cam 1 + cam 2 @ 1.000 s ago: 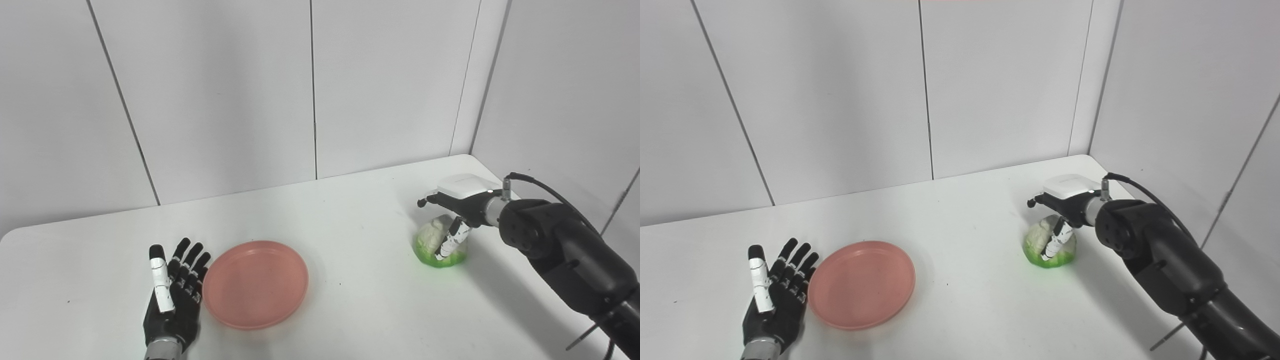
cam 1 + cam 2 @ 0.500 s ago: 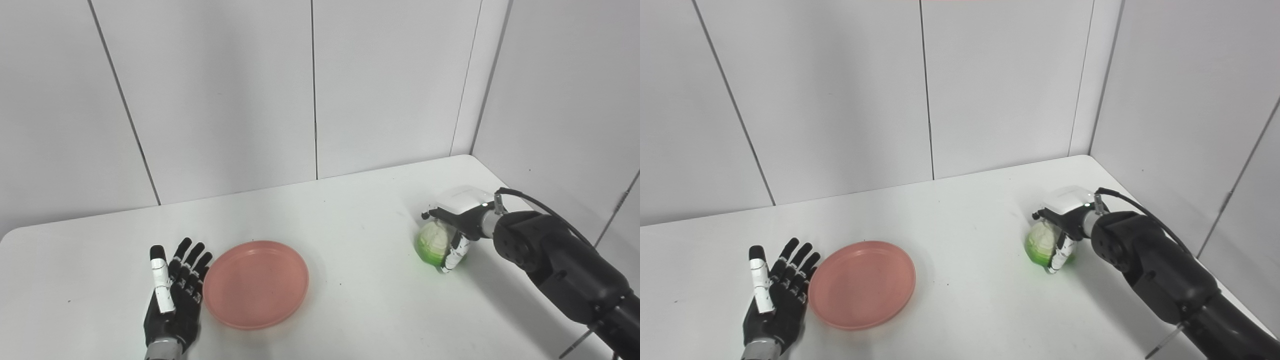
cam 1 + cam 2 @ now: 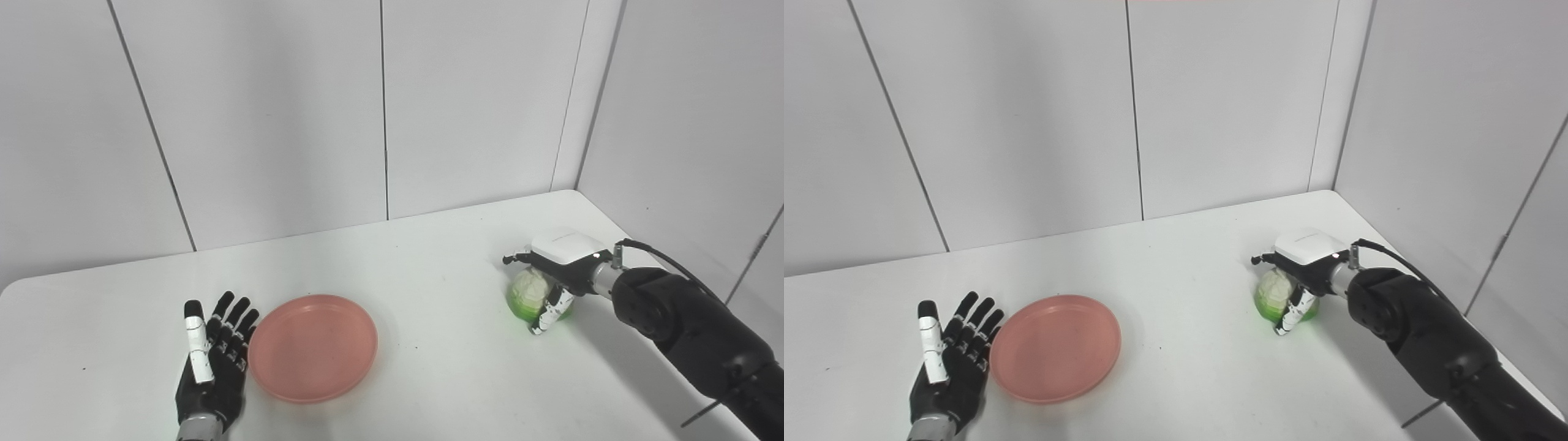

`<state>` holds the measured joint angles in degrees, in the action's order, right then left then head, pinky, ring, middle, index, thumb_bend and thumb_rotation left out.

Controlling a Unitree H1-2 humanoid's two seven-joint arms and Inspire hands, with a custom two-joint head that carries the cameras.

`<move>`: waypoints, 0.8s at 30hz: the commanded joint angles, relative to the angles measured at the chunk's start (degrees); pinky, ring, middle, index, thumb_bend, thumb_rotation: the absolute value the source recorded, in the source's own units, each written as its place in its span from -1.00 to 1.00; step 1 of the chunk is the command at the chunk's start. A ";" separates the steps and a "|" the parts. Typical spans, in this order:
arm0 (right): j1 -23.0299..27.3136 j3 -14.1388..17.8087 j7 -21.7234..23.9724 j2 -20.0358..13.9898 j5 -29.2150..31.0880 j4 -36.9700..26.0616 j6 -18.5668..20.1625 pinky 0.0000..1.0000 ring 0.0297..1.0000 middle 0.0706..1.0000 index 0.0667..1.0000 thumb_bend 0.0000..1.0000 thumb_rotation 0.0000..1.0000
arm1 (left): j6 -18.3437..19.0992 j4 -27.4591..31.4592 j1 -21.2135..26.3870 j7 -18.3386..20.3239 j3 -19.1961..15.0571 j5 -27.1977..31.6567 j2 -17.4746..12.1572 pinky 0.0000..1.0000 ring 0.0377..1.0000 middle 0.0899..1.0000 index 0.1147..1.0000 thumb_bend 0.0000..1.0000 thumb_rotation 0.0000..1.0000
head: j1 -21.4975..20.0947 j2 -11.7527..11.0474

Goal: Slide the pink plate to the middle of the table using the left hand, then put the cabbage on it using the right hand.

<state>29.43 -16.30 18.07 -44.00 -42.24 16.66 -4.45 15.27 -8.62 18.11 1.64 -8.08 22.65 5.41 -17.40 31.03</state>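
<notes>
Upright now, cabbage [image 3: 530, 293] pale end upward, clasped in right hand [image 3: 554, 269].

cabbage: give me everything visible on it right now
The cabbage is a small rounded head, pale cream on top shading to bright green at the base, with a glossy, plastic-like look. It sits at the right side of the white table, well apart from the pink plate. The right hand covers it from above, fingers stretched out over its far side, thumb at its near side. Whether it rests on the table or is slightly lifted cannot be told.
</notes>
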 commanded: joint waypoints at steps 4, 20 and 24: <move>0.97 -0.90 1.55 -0.34 3.36 2.04 -4.49 -0.17 -0.02 0.20 0.34 0.65 -0.74 | 1.54 0.30 0.10 -0.02 -0.22 0.44 0.08 0.93 0.80 0.81 0.77 0.79 0.79 | 0.08 0.30; 2.86 -4.57 11.52 -1.39 0.45 0.87 1.73 -0.33 -0.17 -0.06 0.17 0.07 -1.00 | 2.13 0.69 0.35 -0.26 -0.37 0.60 0.66 0.97 0.80 0.79 0.76 0.79 0.78 | 0.30 0.62; 2.29 -1.78 13.56 -0.51 5.88 -0.19 4.51 -0.34 -0.17 -0.07 0.21 0.07 -1.00 | 2.33 0.87 0.20 -0.35 -0.33 0.61 0.84 0.96 0.81 0.81 0.79 0.79 0.79 | 0.45 0.73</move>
<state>33.12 -18.36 27.86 -44.72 -39.10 16.65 -2.17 15.98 -8.46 18.11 1.55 -8.38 22.69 5.73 -17.05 31.64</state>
